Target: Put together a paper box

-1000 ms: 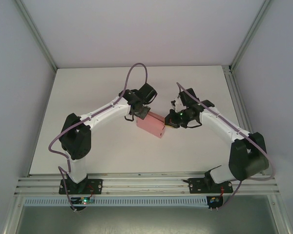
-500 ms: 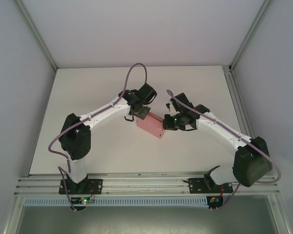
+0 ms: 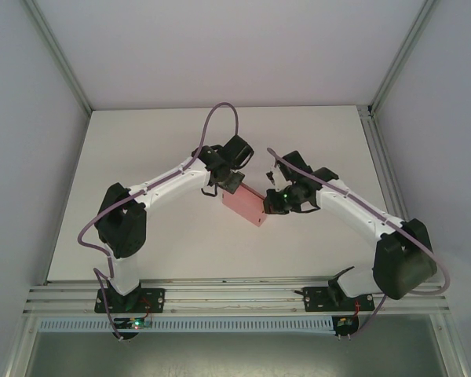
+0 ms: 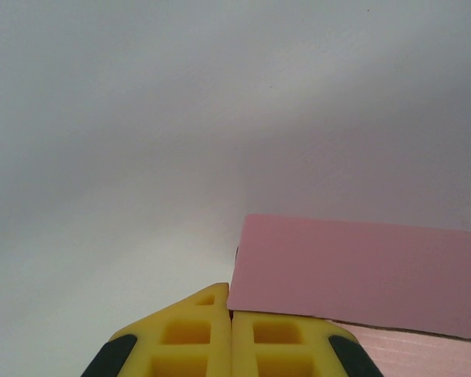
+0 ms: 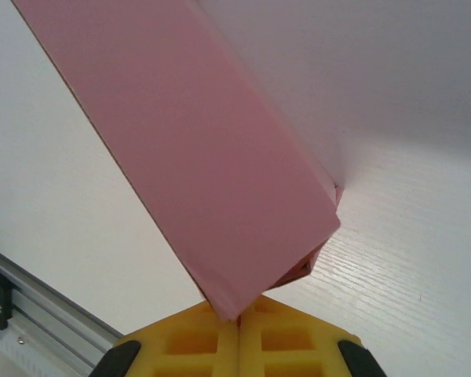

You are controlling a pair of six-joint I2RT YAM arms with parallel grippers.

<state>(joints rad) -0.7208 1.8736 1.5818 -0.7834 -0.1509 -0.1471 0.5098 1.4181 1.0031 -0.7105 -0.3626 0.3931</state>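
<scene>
The paper box (image 3: 244, 203) is a slim pink rectangular box held slantwise over the table's middle between both arms. My left gripper (image 3: 230, 185) is at its far-left end. In the left wrist view the yellow fingers (image 4: 188, 338) are pressed together and a pink panel of the box (image 4: 361, 267) starts right at their seam, covering the right fingertip. My right gripper (image 3: 272, 202) is at the near-right end. In the right wrist view its fingers (image 5: 298, 342) are also together, with the box's lower corner (image 5: 188, 157) running into the seam; that end shows a dark gap.
The white table (image 3: 141, 236) has free room on every side of the box. An aluminium rail (image 3: 235, 294) runs along the near edge, and it also appears in the right wrist view (image 5: 31, 314). Grey walls stand around the table.
My right arm has turned a little, with its gripper still at the box's near-right end. The box and left gripper have shifted slightly right and nearer.
</scene>
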